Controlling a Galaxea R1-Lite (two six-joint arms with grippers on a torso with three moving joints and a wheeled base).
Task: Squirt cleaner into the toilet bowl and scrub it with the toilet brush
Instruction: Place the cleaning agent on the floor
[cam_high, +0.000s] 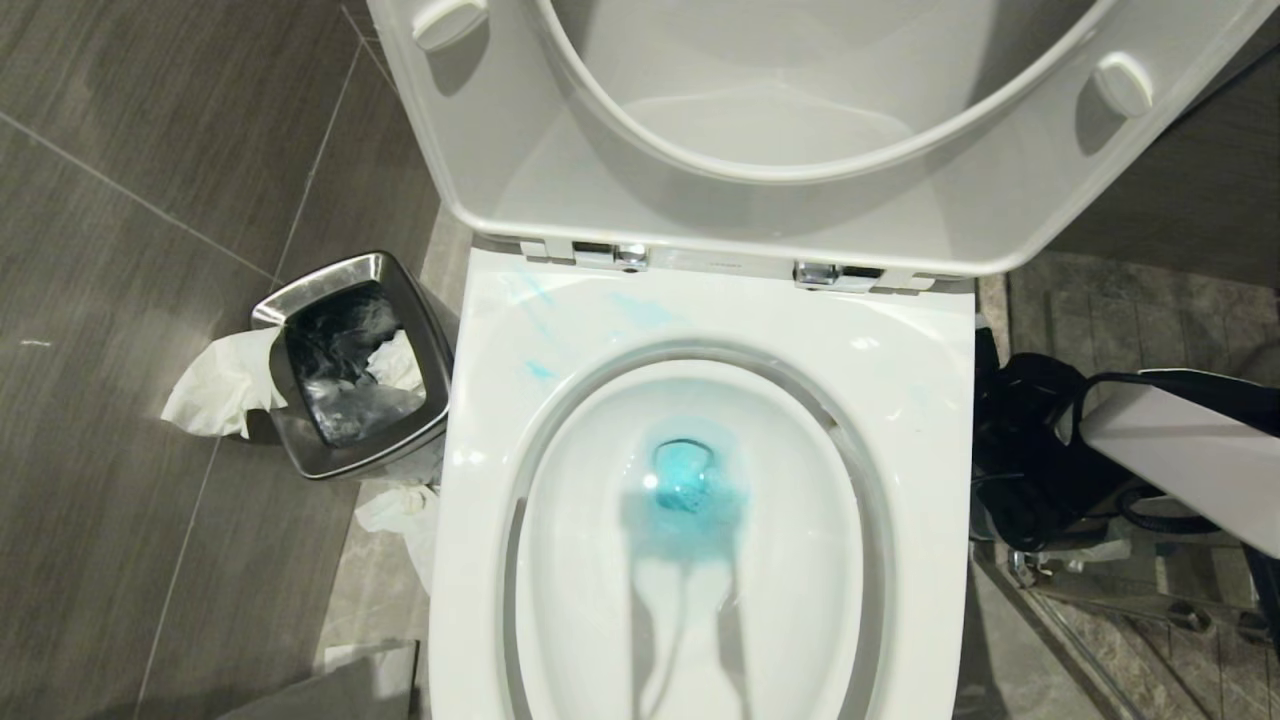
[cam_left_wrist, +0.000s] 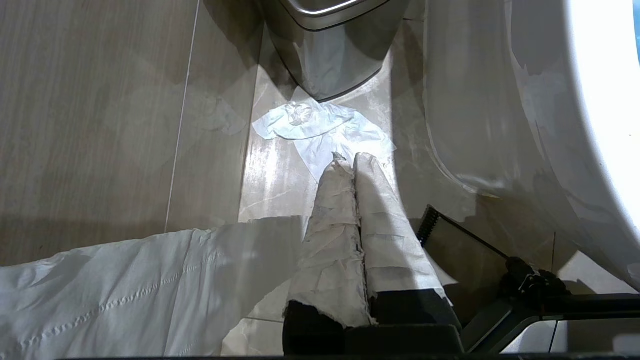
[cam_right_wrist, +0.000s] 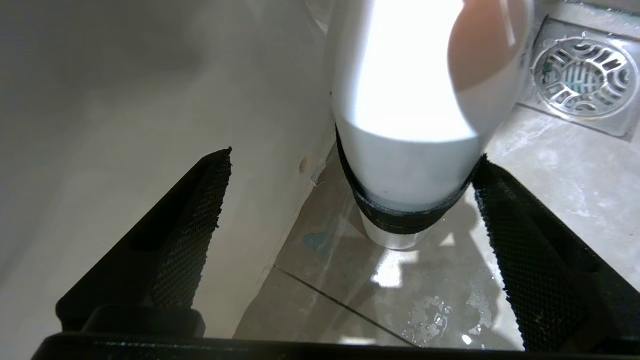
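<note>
The toilet bowl (cam_high: 480, 420) is white, with its seat and lid (cam_high: 520, 190) raised. Turquoise cleaner (cam_high: 683, 478) tints the water, and pale blue smears mark the rim's back left. Down beside the toilet's right side, my right gripper (cam_right_wrist: 355, 155) is open. Its black fingers (cam_right_wrist: 195, 225) flank a white rounded handle with a black band (cam_right_wrist: 405, 165), seemingly the toilet brush. The far finger is close to the band; the bristle head is hidden. My left gripper (cam_left_wrist: 350, 157), wrapped in white paper, is shut and empty above the floor left of the toilet.
A steel bin (cam_high: 290, 420) stands left of the toilet with crumpled tissue (cam_high: 220, 385) hanging over it and more tissue (cam_left_wrist: 320, 130) on the floor. A metal floor drain (cam_right_wrist: 584, 75) lies beyond the handle. The tiles there are wet. My right arm (cam_high: 1180, 450) crosses the right edge.
</note>
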